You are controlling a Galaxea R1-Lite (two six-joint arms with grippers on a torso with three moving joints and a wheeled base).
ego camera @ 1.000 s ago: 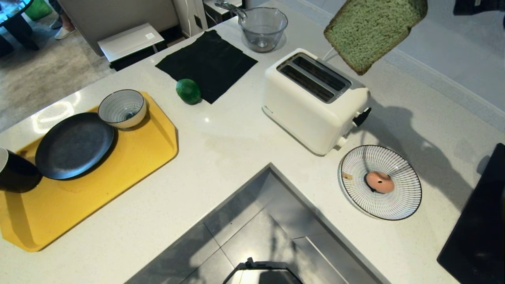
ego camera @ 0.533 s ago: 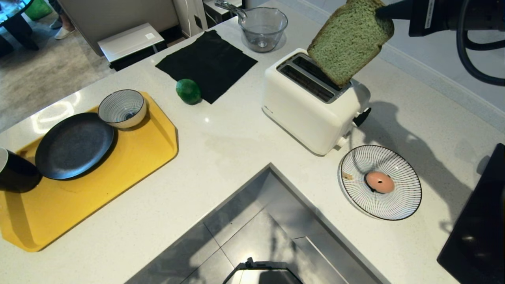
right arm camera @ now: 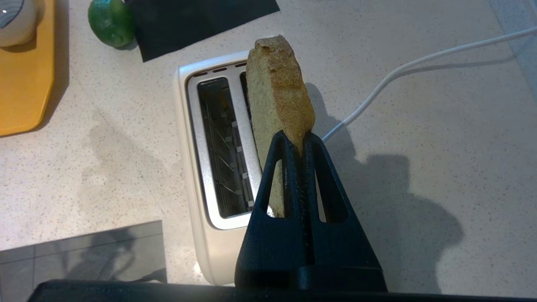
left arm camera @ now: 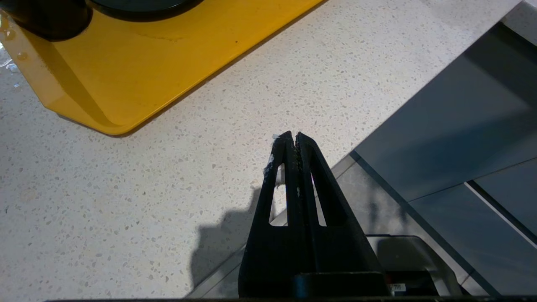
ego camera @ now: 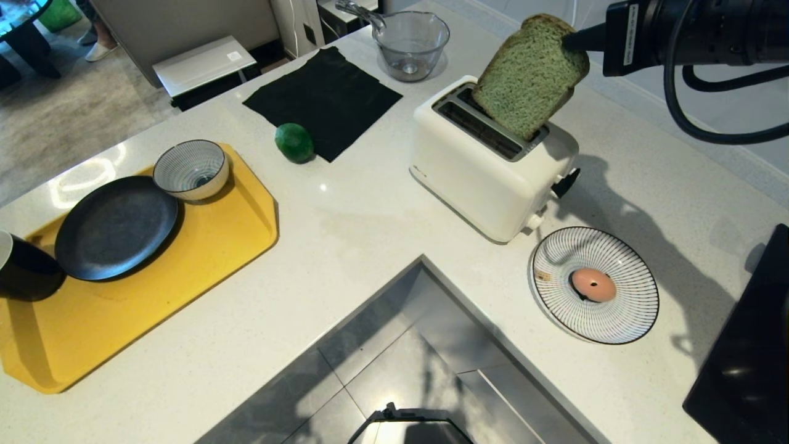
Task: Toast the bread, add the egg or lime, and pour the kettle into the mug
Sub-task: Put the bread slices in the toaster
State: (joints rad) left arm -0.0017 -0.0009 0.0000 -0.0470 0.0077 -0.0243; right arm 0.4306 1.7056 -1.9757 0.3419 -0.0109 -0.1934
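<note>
While the right pincer (right arm camera: 296,140) pinches the bread (ego camera: 530,77) tilted over the toaster (ego camera: 490,157), its corner could catch the slot edge and jam; left pincer (left arm camera: 292,140) pressed together.

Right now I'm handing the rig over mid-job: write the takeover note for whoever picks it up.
Right gripper: shut on the bread, lower corner at the toaster's far slot, slice tilted, not seated.
Left gripper: shut, empty, parked over the counter edge near the yellow tray.
Egg on the striped plate; lime beside the black cloth; mug on the tray; kettle near the cloth.
Done: bread picked up.
Left: seat bread, toast, add egg or lime, pour.
</note>
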